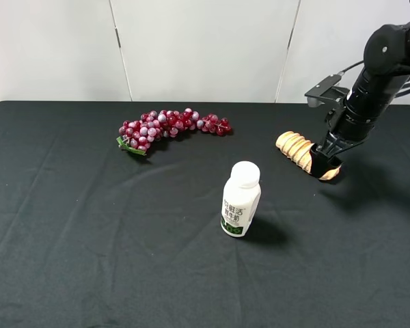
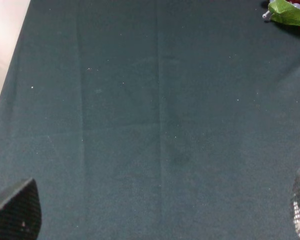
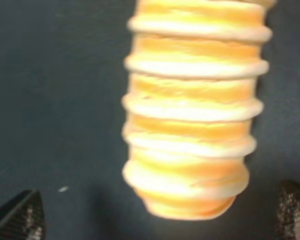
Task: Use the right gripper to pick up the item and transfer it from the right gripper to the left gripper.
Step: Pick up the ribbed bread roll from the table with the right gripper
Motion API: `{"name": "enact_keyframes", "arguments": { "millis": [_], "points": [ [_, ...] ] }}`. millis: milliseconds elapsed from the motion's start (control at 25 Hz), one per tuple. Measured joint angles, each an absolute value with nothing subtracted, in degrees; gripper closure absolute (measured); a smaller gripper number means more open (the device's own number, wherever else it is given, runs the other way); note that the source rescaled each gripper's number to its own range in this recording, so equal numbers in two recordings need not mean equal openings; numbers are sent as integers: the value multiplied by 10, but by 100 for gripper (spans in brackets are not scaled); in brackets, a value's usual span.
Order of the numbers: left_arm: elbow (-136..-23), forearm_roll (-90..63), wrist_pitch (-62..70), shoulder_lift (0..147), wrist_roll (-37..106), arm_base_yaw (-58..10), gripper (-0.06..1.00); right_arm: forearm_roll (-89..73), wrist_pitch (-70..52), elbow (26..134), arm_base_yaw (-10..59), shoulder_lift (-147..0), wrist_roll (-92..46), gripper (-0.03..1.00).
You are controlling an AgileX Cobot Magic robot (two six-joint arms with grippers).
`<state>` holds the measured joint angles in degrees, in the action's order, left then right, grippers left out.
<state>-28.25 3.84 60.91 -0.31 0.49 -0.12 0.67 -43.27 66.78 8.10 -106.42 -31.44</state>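
Note:
The golden-tan bread roll (image 1: 294,147) with pale spiral stripes lies on the black table at the right. My right gripper (image 1: 323,165) reaches down from the right edge and straddles the roll's near end. In the right wrist view the roll (image 3: 192,110) fills the middle and the gripper (image 3: 156,216) has its jaws wide apart on either side of it, not closed on it. My left gripper (image 2: 157,215) is open and empty over bare black cloth. The left arm is out of the exterior view.
A white milk bottle (image 1: 240,199) stands upright at the table's middle. A red grape bunch (image 1: 172,127) lies at the back centre; its green leaf (image 2: 289,12) shows at a corner of the left wrist view. White wall panels stand behind the table.

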Motion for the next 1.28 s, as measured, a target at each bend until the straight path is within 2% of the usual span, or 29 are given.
{"name": "enact_keyframes", "arguments": {
  "millis": [440, 1200, 1280],
  "points": [
    [-282, 38, 609, -3, 5, -1, -6, -18, -406, 672, 36, -1117, -333, -3],
    [-282, 38, 609, -3, 5, -1, -6, -32, -360, 675, 35, -1149, -335, -3],
    [-282, 38, 609, -3, 5, -1, -6, -34, -362, 676, 35, -1150, -335, 1]
  ]
}}
